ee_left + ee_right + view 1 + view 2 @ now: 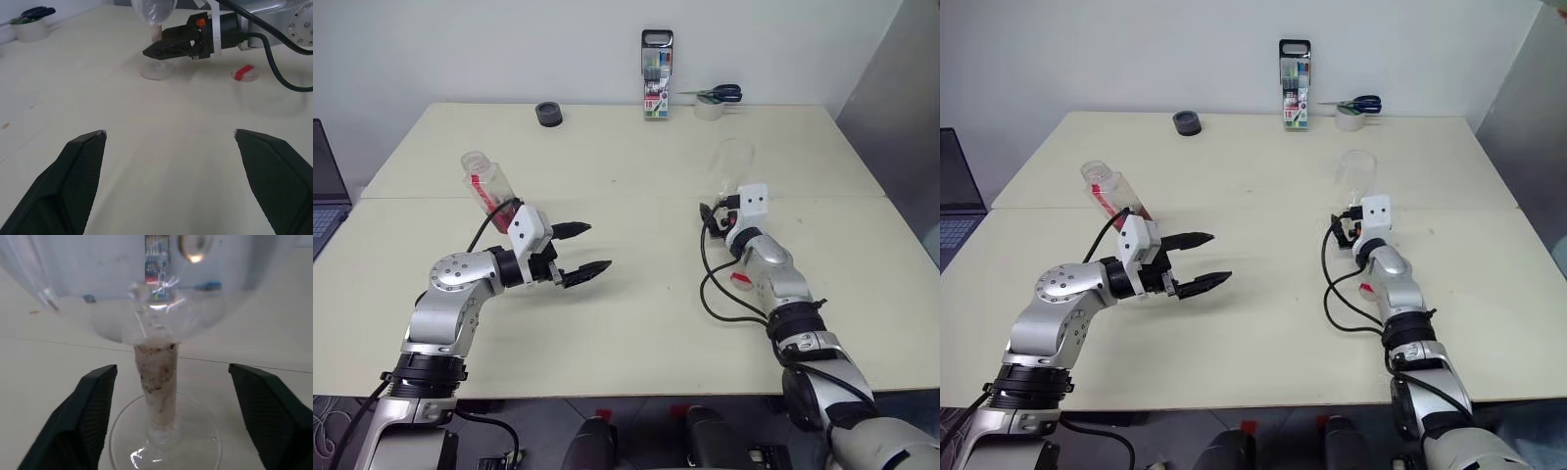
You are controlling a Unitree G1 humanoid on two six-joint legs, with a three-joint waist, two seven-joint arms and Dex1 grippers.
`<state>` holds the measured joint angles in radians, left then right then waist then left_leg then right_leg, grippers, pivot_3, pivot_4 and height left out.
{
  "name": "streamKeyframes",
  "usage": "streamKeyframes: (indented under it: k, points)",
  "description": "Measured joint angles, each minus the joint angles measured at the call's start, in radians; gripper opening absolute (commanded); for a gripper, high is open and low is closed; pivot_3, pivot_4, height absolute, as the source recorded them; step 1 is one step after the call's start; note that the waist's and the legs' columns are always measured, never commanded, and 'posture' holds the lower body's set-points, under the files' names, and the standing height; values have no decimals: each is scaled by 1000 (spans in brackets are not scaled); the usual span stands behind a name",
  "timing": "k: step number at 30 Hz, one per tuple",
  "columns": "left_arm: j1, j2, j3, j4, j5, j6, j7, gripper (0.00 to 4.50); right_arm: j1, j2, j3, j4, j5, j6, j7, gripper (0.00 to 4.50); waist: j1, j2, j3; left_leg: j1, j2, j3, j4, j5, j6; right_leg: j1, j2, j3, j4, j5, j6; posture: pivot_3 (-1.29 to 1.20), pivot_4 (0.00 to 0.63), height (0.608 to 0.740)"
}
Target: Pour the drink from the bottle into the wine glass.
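Note:
The clear bottle (pixel 485 184) with a red label strip stands uncapped at the left of the table. Its lower part is hidden behind my left wrist, and I cannot make out the drink in it. My left gripper (pixel 584 249) hovers open to the right of the bottle, holding nothing and pointing across the table. The wine glass (pixel 735 160) stands right of centre. In the right wrist view its bowl looks empty. My right gripper (pixel 172 366) sits level at the stem (pixel 157 382), its fingers on either side and apart from it.
A red-and-white cap (pixel 741 279) lies on the table beside my right forearm. Along the far edge are a black tape roll (pixel 548 114), a marker pack (pixel 657 73) and scissors on a tape roll (pixel 713 100). A laptop (pixel 325 201) sits off the left side.

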<state>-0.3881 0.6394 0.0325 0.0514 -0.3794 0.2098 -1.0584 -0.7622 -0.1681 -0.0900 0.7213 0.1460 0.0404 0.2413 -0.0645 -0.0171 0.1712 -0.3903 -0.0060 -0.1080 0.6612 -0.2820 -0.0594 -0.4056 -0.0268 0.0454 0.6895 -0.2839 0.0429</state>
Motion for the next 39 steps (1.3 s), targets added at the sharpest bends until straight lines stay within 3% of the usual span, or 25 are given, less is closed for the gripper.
streamKeyframes:
  k: [7, 8, 12, 22, 38, 39]
  points:
    - [37, 8, 11, -5, 1, 1, 4, 4500, -4, 18, -5, 11, -1, -26, 35, 279, -2, 0, 0, 0, 0, 0, 0, 0, 0, 0, 0, 0, 0, 0, 0, 0, 150, 740]
    - [51, 14, 17, -8, 0, 4, 7, 4500, -4, 21, -6, 5, 2, -26, 44, 130, -3, 0, 0, 0, 0, 0, 0, 0, 0, 0, 0, 0, 0, 0, 0, 0, 150, 740]
    - [104, 45, 63, -34, -15, 28, 19, 4500, -4, 72, 15, -42, 13, -11, 94, 134, -17, 1, 1, 0, 1, 0, -1, 0, 0, -1, 0, 0, 1, 0, 0, 0, 150, 740]
    - [183, 90, 162, -71, -42, 53, 46, 4500, -54, 279, 212, -68, -39, 1, 197, 134, -20, 2, 1, 0, 0, -1, -1, 0, 0, -3, 0, 0, 3, 0, 0, 0, 150, 740]
    - [221, 99, 211, -125, -53, 80, 94, 4500, -81, 296, 268, 93, -95, -59, 251, 134, -21, 2, 2, 0, 0, -1, -1, 0, 0, -3, -1, -1, 2, 0, 0, 0, 150, 740]
    - [218, 99, 211, -125, -53, 85, 97, 4500, -81, 296, 268, 95, -96, -63, 251, 484, -21, 2, 2, 0, 0, -1, -1, 0, 0, -3, 0, -1, 2, 0, 0, 0, 150, 740]
